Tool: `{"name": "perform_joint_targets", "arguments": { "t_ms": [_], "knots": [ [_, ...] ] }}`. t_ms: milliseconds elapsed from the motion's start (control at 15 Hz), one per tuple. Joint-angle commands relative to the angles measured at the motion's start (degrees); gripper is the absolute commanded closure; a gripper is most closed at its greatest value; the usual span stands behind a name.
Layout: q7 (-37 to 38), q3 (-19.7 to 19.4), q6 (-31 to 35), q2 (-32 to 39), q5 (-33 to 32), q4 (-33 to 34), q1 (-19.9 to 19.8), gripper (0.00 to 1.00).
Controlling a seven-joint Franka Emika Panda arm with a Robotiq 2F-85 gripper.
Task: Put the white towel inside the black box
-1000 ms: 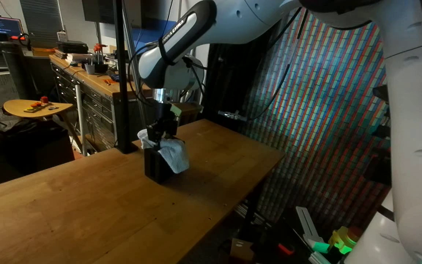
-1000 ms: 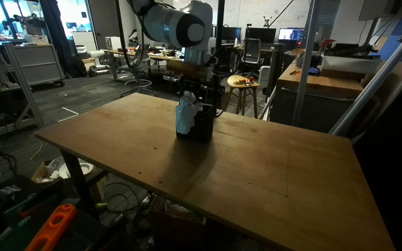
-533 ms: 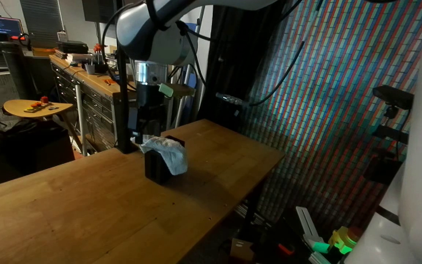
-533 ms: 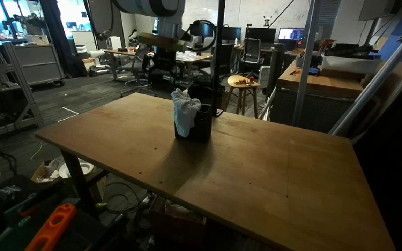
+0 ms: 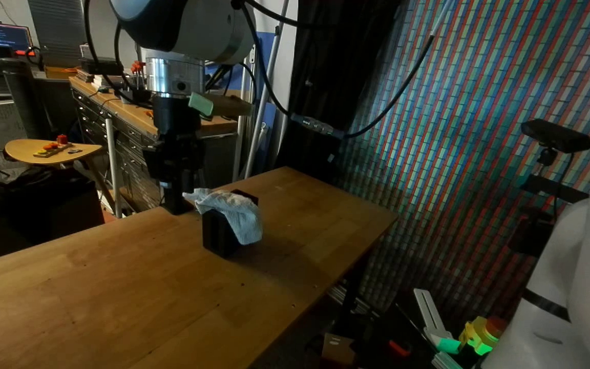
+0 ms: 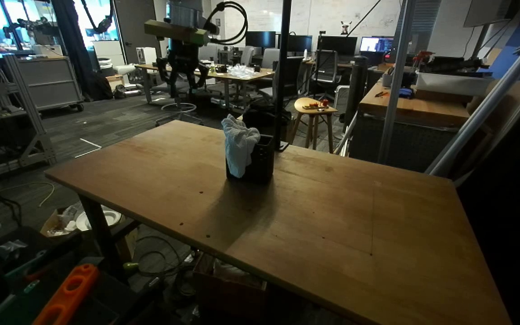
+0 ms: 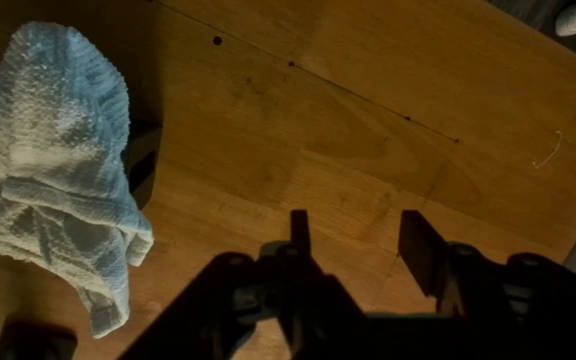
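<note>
The white towel lies bunched over the top of the black box, as both exterior views show. One part hangs down outside a wall and a crumpled end sticks out above the rim. In an exterior view part of the box's opening shows beside the towel. How much cloth is inside is hidden. In the wrist view the towel covers most of the box at the left. My gripper is open, its jaws apart with only tabletop seen between them. It hangs above and clear of the towel.
The box stands on a wooden table. A black upright post rises at the table's edge close to the box and near my arm. A small stool and a workbench stand beyond the table.
My gripper has left the towel, rising and moving sideways away from the box. The towel stayed behind, draped on the box; its upper end now stands freer.
</note>
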Motion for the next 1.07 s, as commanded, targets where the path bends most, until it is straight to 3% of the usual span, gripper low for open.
{"name": "perform_joint_targets", "arguments": {
  "t_ms": [0, 200, 1000],
  "knots": [
    [1.62, -0.3, -1.55, -0.47, -2.16, 0.36, 0.86, 0.8],
    [1.36, -0.52, -1.32, -0.17, -2.63, -0.15, 0.57, 1.0],
    [-2.83, -4.15, 0.94, 3.29, -6.71, 0.5, -3.05, 1.0]
  ]
}}
